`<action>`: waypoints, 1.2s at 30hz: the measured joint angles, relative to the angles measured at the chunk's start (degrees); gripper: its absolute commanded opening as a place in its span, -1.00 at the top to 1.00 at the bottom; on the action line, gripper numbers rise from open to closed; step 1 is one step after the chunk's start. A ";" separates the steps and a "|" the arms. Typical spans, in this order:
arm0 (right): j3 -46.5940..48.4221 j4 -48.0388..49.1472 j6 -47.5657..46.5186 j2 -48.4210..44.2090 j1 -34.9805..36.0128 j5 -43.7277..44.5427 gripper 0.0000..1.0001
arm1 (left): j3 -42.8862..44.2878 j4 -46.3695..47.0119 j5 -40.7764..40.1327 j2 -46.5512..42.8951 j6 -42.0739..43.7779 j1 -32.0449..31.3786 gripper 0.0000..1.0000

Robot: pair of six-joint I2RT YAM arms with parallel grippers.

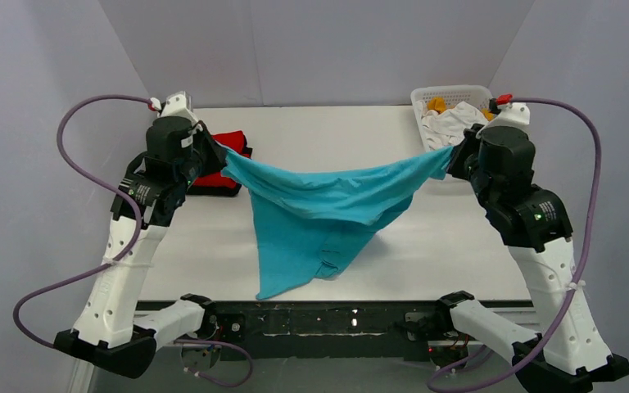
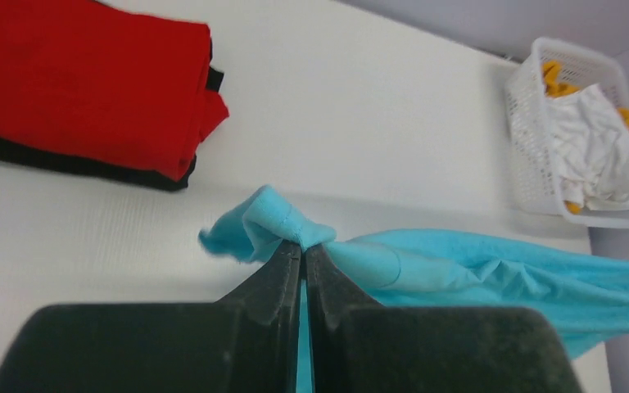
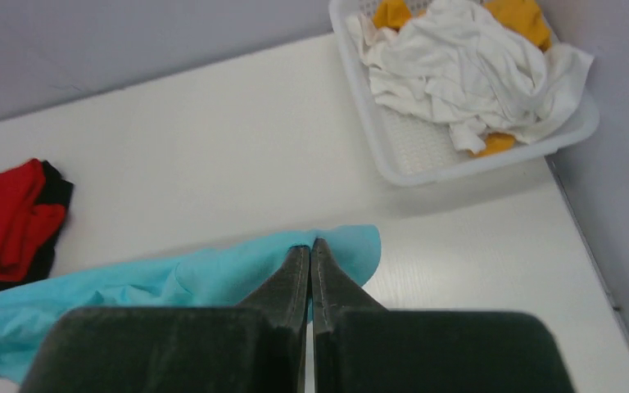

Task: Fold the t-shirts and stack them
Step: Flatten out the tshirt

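From above I see the blue shirt [image 1: 319, 213] strung over the table [image 1: 459, 246]; left wrist view, the left gripper [image 2: 303, 246] is clamped on a bunched corner; right wrist view, the right gripper [image 3: 311, 244] nips perhaps only the hem, so more tension could slip it.

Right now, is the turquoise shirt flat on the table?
No: the turquoise shirt hangs stretched between the left gripper and right gripper.
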 measured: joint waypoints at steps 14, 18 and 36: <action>48.74 11.61 -13.16 32.35 -0.76 -4.24 0.97 | 60.35 -7.89 9.46 42.73 -1.44 12.87 1.00; 57.18 17.38 -17.68 38.12 -1.49 -2.75 0.97 | 61.31 -5.90 13.92 44.76 -7.41 21.07 1.00; -14.19 27.15 -12.17 -6.47 -1.62 -6.99 0.97 | -16.39 -1.60 30.16 -7.41 -15.41 26.40 1.00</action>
